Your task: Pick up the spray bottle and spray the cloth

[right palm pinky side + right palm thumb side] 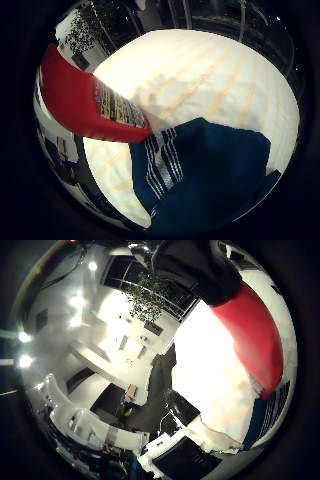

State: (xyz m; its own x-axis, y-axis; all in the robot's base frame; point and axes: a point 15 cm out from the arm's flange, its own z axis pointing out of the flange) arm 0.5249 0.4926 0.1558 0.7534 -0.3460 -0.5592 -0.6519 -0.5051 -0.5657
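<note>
The red spray bottle fills much of the little finger side view, close against my palm, with a printed label on its side. It hangs tilted above the white table, its lower end just over the edge of the cloth. The cloth is dark blue with white stripes and lies crumpled on the table. In the thumb side view a black part of my hand curls over the bottle's red body. The bottle's spray head is hidden.
The table's edge drops off to a dark floor. Beyond it are white furniture, bright lamps and dark windows.
</note>
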